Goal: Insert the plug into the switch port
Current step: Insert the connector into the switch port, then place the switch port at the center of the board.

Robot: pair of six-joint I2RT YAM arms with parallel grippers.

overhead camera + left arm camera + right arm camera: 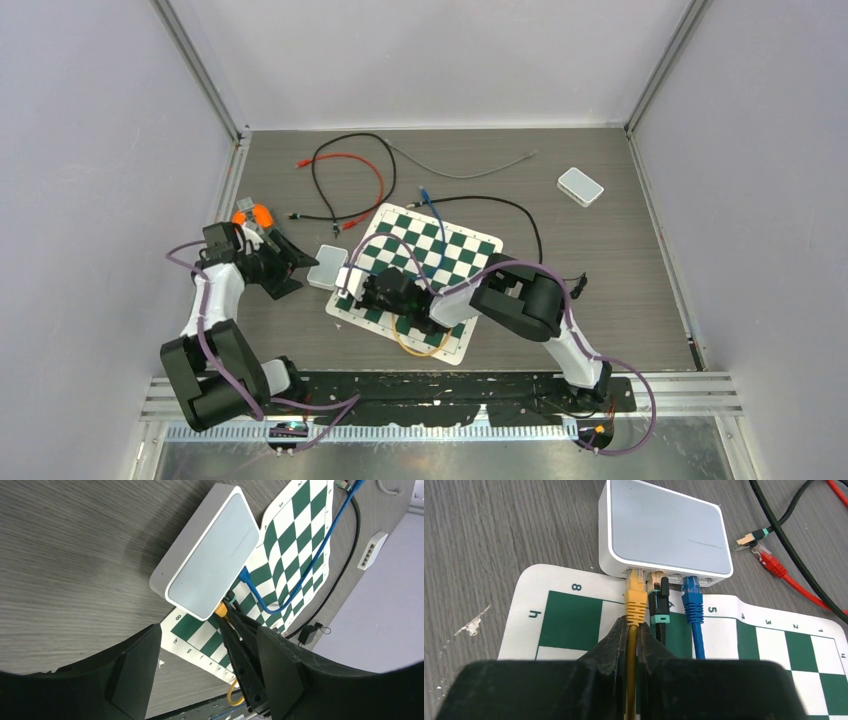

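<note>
The white switch (326,267) lies at the left edge of the chessboard mat (455,250); it also shows in the left wrist view (210,555) and the right wrist view (664,530). My right gripper (631,630) is shut on the yellow cable just behind the yellow plug (635,597). The plug's tip meets the switch's leftmost port; I cannot tell how deep it sits. A black plug (658,605) and a blue plug (691,597) sit in the ports beside it. My left gripper (209,629) is open and empty, just left of the switch (290,270).
A second white switch (580,186) lies at the back right. Red (350,160), black (500,203) and grey (470,165) cables lie across the back of the table. An orange-topped object (253,215) stands behind the left arm. A yellow cable loop (420,347) lies at the mat's near edge.
</note>
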